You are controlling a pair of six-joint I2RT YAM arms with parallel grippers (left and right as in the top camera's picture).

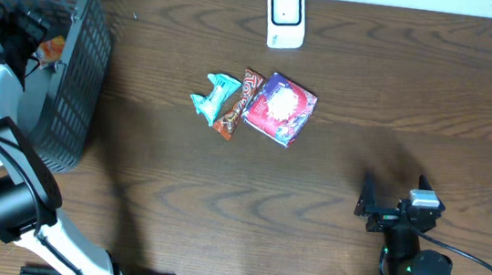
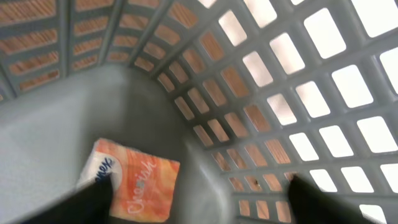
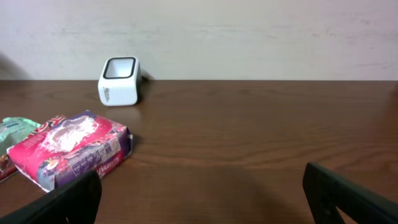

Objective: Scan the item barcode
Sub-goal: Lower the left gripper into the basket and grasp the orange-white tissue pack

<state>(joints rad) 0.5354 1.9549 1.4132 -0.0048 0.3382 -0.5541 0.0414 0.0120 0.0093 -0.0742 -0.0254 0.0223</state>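
Locate the orange tissue pack [image 2: 134, 183] flat on the floor of the grey basket [image 1: 79, 65], well to the left of the scanner [image 1: 286, 18]. Treat this pack as still to be picked and scanned.

Check the left gripper [image 2: 200, 182] inside the basket, directly above the pack: jaws wide apart, nothing clamped, one finger overlapping a corner of the pack in the wrist view. Read this as a reach to grasp the pack.

Count three items already handled on the table [image 1: 369, 96], near the scanner on its robot-facing side:
- pink pack [image 1: 279, 109], closest below the scanner;
- brown bar [image 1: 236, 104], touching the pink pack on its left;
- teal wrapper [image 1: 213, 97], touching the brown bar, furthest left of the scanner.

Regard all three as likely scanned, judging by position.

Check the right gripper [image 3: 202, 174], well apart from the scanner, to its right and toward the robot: jaws fully apart, empty, facing the scanner and the pink pack.

Estimate progress at roughly three items of four. Remaining for the orange pack: pick, present barcode to scanner window, place on table.
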